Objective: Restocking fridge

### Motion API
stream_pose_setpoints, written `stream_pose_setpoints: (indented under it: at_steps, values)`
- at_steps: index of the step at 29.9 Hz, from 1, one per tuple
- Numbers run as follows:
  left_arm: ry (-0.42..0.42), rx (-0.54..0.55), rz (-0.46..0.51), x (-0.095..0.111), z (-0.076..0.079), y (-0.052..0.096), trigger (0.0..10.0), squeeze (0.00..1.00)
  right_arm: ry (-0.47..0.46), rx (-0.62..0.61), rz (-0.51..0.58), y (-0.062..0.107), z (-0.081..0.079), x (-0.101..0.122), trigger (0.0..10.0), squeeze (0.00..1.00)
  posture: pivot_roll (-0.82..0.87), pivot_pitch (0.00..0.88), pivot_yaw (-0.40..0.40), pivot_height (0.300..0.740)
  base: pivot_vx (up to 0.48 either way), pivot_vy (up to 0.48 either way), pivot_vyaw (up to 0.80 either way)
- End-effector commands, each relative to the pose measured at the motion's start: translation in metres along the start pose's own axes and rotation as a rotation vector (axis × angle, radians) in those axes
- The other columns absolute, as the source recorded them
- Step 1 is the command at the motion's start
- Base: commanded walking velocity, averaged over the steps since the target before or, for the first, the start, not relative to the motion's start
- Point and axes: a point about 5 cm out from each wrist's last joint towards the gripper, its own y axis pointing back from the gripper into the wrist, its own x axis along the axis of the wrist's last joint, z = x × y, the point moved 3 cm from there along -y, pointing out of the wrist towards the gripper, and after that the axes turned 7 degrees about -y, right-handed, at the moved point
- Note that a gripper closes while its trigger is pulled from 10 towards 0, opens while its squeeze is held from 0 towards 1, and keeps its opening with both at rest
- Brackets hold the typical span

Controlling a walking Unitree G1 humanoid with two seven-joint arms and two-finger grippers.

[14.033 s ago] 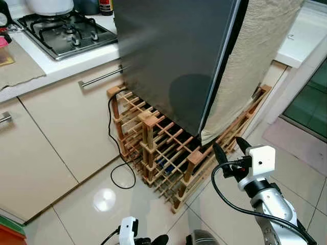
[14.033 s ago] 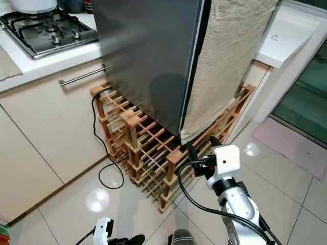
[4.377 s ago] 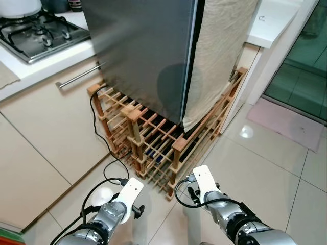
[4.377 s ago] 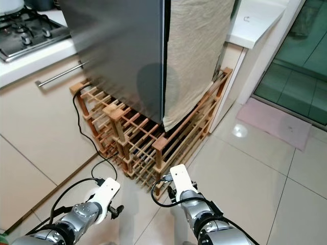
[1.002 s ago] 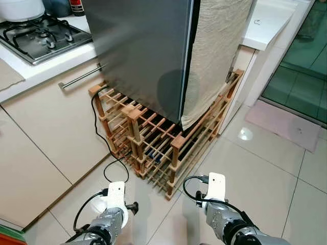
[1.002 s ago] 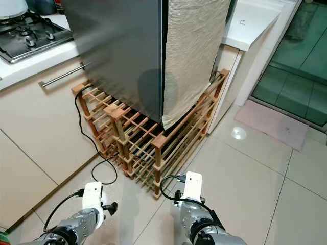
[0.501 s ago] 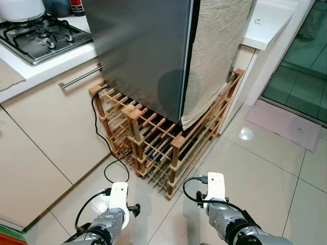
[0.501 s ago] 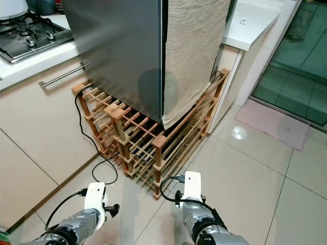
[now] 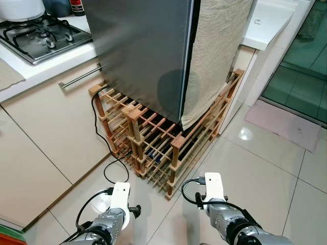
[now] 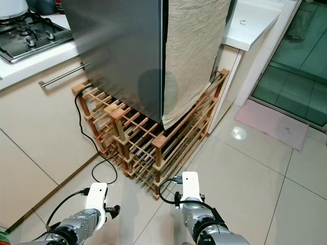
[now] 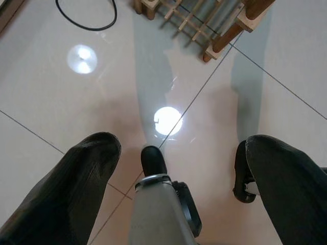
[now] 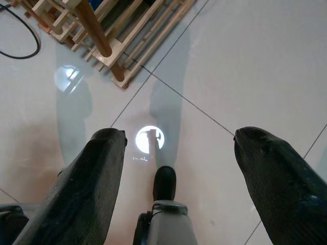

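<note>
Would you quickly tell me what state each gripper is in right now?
Left gripper: open, holding nothing, hanging low over the tiled floor.
Right gripper: open, holding nothing, low over the floor near the wooden rack.

Glossy cream floor tiles [image 9: 265, 163] (lamp glare) meet beige cabinets [image 9: 46, 132].

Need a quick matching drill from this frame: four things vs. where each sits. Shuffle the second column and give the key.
Things:
1. fridge
2. cloth
3. black cable
4. gas hob

Places:
A. on the white counter, robot's left
B. standing on the wooden rack
C. hanging down the fridge's right side
D. trailing over the floor tiles beside the rack

Pairs: 1-B, 2-C, 3-D, 4-A
</note>
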Motion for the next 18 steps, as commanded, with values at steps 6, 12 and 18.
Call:
stream_pose_setpoints:
  at_steps: [6, 12, 18]
  values:
    - [-0.046, -0.022, 0.066, 0.009, 0.004, 0.000, 10.0, 0.00, 0.061, 0.043, 0.038, -0.001, 0.001, 0.010, 10.0, 0.21, -0.08, 0.014, -0.001, 0.740, 0.000, 0.000, 0.00]
    - [-0.097, -0.072, 0.225, 0.036, 0.006, 0.003, 10.0, 0.00, 0.138, 0.102, 0.058, 0.000, -0.002, 0.012, 10.0, 0.22, -0.07, 0.007, -0.016, 0.740, 0.000, 0.000, 0.00]
    - [-0.050, -0.120, 0.527, 0.111, 0.003, 0.021, 10.0, 0.00, 0.135, 0.068, 0.125, 0.001, -0.002, 0.016, 10.0, 0.22, -0.08, 0.004, -0.013, 0.740, 0.000, 0.000, 0.00]
